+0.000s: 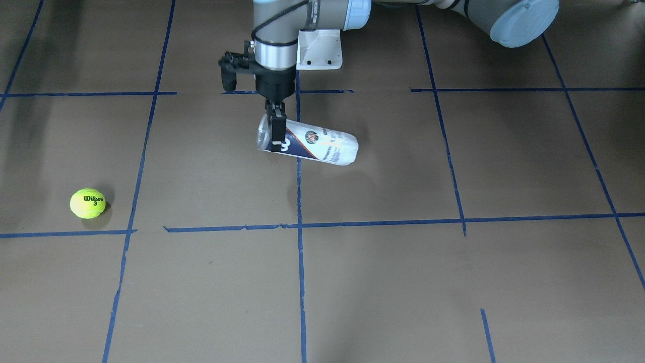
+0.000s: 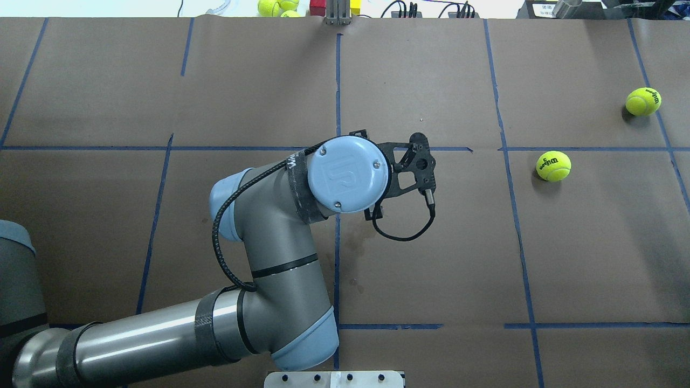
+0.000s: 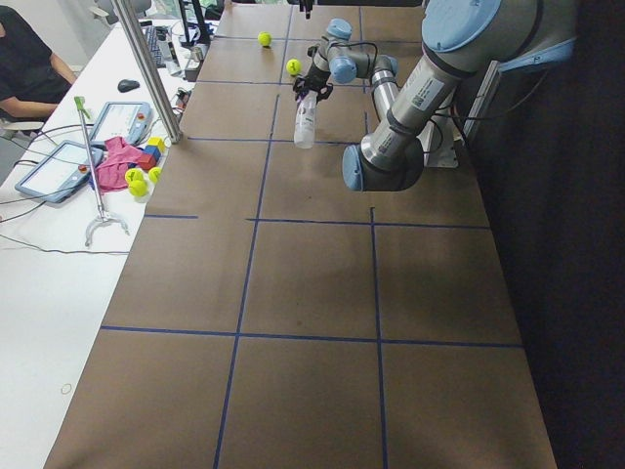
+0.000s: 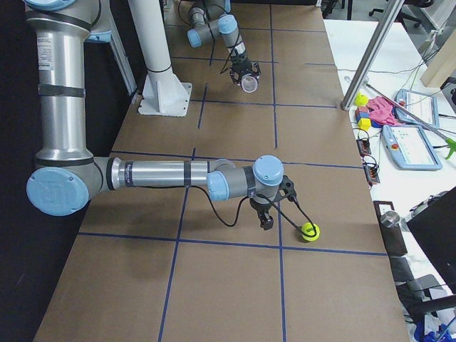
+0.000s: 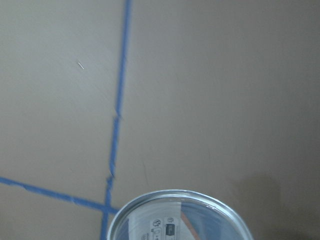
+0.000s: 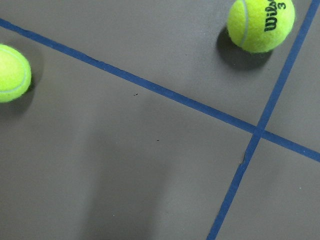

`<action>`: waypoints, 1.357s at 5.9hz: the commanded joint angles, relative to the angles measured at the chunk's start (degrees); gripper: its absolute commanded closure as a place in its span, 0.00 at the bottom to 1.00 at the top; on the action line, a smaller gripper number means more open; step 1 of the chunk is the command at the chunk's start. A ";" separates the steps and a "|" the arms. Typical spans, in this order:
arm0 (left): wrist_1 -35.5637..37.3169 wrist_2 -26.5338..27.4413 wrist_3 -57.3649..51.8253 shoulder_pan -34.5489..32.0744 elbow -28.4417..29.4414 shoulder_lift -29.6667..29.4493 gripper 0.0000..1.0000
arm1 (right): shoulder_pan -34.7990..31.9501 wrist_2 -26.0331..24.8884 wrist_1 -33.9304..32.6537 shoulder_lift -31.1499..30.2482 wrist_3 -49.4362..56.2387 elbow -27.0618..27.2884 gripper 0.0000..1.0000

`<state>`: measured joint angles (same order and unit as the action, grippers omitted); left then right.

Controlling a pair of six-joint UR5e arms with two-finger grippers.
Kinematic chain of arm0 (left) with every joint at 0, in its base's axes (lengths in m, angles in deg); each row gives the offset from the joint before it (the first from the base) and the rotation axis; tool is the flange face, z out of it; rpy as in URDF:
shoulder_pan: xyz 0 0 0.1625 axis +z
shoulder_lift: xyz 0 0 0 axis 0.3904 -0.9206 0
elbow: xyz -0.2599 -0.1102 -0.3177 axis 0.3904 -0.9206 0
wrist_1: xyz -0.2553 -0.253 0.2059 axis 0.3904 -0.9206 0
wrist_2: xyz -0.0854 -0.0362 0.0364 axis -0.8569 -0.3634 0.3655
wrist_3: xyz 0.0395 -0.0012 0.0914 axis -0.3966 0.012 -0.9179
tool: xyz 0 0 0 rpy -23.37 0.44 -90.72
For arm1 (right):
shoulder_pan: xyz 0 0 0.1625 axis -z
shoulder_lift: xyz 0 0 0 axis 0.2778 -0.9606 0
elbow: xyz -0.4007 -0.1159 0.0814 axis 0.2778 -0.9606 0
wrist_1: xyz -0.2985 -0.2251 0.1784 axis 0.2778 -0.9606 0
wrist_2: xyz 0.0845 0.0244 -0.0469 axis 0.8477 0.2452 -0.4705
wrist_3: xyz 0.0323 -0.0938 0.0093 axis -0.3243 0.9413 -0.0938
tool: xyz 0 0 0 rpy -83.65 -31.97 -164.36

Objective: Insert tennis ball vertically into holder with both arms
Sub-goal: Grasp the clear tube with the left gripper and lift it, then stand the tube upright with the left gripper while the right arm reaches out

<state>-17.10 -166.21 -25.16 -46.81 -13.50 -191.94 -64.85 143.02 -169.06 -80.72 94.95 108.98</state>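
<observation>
The holder (image 1: 322,143) is a clear plastic can with a navy and white label, an orange stripe, a round emblem and a block of small print too fine to read. The left wrist view shows its bright metal rim and open mouth, cut off by the bottom edge. The can is held at a slant, mouth end higher, near the middle of the table (image 1: 403,282), over the central blue tape line (image 1: 301,282). In the front-facing view its mouth points toward 9 o'clock and its closed white end toward 3 o'clock. It hangs well clear of the brown surface. The left gripper (image 1: 275,140) points down at a tilt and is clamped across the can close behind the rim. One black finger crosses the near wall; the other is hidden behind the can. From overhead the left arm (image 2: 280,258) covers the can but not all of the claw. The tennis ball (image 1: 87,203), fuzzy neon yellow-green with black "Wilson 3" print, sits on the table well apart from the can, between 8 and 9 o'clock from it in the front-facing view. A second ball (image 2: 643,101) lies at 2 o'clock from it in the overhead view. The right gripper (image 4: 265,218) shows only small in the right side view, at the end of the right arm (image 4: 157,174), with a ball near it at about 3 o'clock. Whether that claw is open or closed cannot be told.
</observation>
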 commanded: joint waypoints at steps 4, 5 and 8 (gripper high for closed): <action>-52.18 -3.89 22.96 -2.98 3.34 6.62 0.26 | 0.21 5.47 0.00 1.49 -1.31 0.81 0.00; -63.41 -3.45 22.88 -3.07 9.02 7.32 0.26 | 0.56 5.38 0.09 1.58 -3.41 2.55 0.00; -83.35 -3.27 22.70 -4.12 18.04 11.95 0.26 | 5.80 2.85 0.26 6.13 -17.62 6.96 0.00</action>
<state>-96.31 -169.51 -2.42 -50.66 3.50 -182.28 -61.45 147.09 -168.82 -76.60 82.09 115.27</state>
